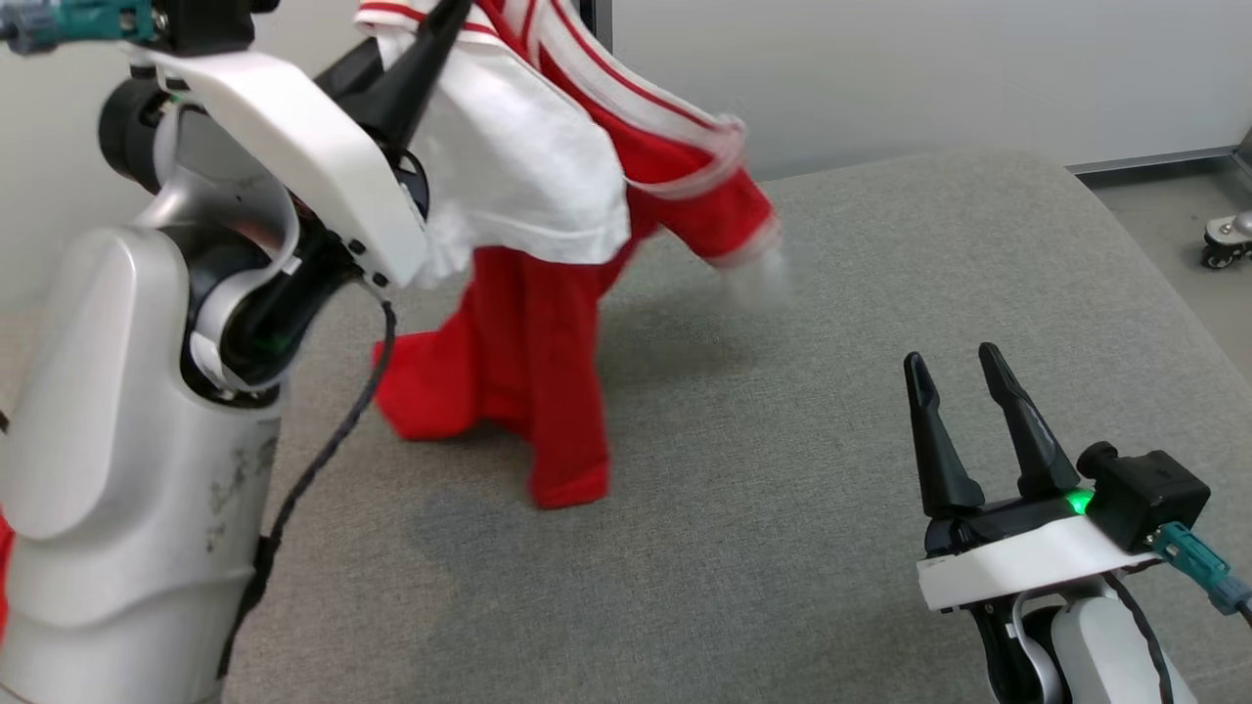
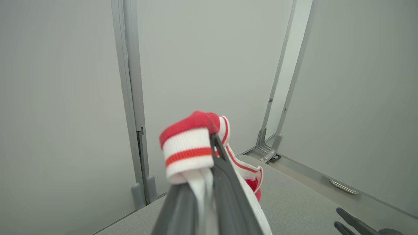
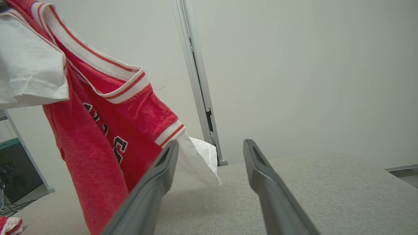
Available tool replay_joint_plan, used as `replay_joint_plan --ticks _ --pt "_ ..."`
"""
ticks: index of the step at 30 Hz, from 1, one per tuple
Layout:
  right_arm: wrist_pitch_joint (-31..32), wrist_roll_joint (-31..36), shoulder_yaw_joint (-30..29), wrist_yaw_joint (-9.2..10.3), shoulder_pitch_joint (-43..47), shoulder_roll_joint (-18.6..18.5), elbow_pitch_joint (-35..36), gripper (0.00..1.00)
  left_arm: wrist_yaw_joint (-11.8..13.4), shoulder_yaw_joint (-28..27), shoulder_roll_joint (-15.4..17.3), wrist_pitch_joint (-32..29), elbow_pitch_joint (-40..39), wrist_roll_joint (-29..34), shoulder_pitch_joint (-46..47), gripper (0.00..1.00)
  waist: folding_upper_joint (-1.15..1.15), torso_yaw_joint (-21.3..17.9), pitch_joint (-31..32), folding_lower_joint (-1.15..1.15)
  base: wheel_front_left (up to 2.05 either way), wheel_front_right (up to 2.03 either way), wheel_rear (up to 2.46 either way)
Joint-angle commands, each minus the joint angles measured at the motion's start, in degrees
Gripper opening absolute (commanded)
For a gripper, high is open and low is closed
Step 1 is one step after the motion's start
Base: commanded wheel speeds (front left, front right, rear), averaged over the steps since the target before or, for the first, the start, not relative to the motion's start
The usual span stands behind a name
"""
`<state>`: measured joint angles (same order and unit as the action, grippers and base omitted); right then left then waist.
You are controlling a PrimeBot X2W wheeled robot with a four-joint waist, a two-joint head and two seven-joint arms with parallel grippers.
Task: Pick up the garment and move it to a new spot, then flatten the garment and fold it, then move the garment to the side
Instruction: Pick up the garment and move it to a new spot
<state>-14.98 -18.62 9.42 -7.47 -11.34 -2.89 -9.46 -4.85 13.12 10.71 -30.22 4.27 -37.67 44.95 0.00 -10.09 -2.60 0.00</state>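
Observation:
The garment (image 1: 548, 323) is a red shirt with white sleeves and red-and-white striped trim. It hangs from my raised left gripper (image 1: 445, 20) at the upper left of the head view, and its lower hem rests on the grey surface. In the left wrist view my left gripper (image 2: 210, 140) is shut on the striped trim of the garment (image 2: 187, 153). My right gripper (image 1: 959, 376) stands open and empty at the lower right, well apart from the cloth. In the right wrist view the garment (image 3: 98, 130) hangs at the left, beyond my right gripper (image 3: 210, 147).
The grey padded table (image 1: 831, 391) stretches wide to the right of the garment. Pale walls and a panel post (image 3: 196, 81) stand behind it. A caster wheel (image 1: 1223, 244) sits on the floor at the far right. A scrap of red-and-white cloth (image 3: 9, 225) lies at the table's left.

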Motion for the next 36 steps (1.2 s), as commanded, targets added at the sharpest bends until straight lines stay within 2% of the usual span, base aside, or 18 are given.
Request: replay_joint_plan --ticks 1,5,10,17,21,25,26,27,28,36 --pt "-0.3 0.2 -0.3 -0.05 -0.2 -0.2 0.3 1.00 0.4 -0.3 0.2 0.3 -0.3 -0.4 -1.1 0.00 0.00 0.1 -0.1 0.00 0.00 0.00 0.00" --pt "-0.3 0.5 -1.1 -0.05 -0.2 -0.2 0.4 1.00 1.6 -0.8 -1.1 0.8 -1.7 -2.3 -6.8 0.00 0.00 0.8 -0.4 0.00 0.00 0.00 0.00" --pt "-0.3 0.4 -1.0 -0.05 0.1 -0.2 0.1 1.00 2.8 -2.2 -1.0 4.4 1.7 -2.8 -17.0 0.00 0.00 1.5 -0.9 0.00 0.00 0.00 0.00" --pt "-0.3 0.3 -0.8 -0.04 -0.3 -0.5 -0.5 1.00 1.9 -2.7 -1.7 15.0 13.7 -0.5 -27.2 0.00 0.00 1.9 -1.6 0.00 0.00 0.00 0.00" --pt "-0.3 0.0 -0.6 -0.04 -0.5 -0.9 -1.0 1.00 2.1 -2.2 -1.1 22.9 21.8 3.4 -28.6 0.00 0.00 1.9 -1.6 0.00 0.00 0.00 0.00" --pt "-0.3 0.0 -0.5 -0.05 -0.1 -1.5 -1.4 1.00 1.0 -1.6 -1.5 27.7 28.4 4.4 -27.2 0.00 0.00 2.2 -1.2 0.00 0.00 0.00 0.00" --pt "-0.3 0.0 -0.5 -0.04 0.1 -1.6 -1.5 1.00 0.7 -1.4 -1.6 28.3 29.6 4.4 -26.7 0.32 0.00 2.3 -1.1 0.00 0.00 0.00 0.00" --pt "-0.3 0.0 -0.5 -0.04 0.2 -1.8 -1.5 1.00 0.3 -1.1 -1.6 29.0 30.5 4.6 -26.1 0.85 0.00 2.4 -1.1 0.00 0.00 0.00 0.00" --pt "-0.3 0.0 -0.4 -0.04 0.3 -1.8 -1.5 1.00 0.0 -1.0 -1.7 29.8 31.1 4.7 -25.7 1.00 0.00 2.5 -1.0 0.00 0.00 0.00 0.00" --pt "-0.3 0.3 -0.1 -0.05 1.0 -2.0 -1.8 1.00 -0.5 -0.3 -0.2 34.5 32.0 6.4 -23.0 1.00 0.00 3.5 -0.3 0.00 0.00 0.00 0.00"
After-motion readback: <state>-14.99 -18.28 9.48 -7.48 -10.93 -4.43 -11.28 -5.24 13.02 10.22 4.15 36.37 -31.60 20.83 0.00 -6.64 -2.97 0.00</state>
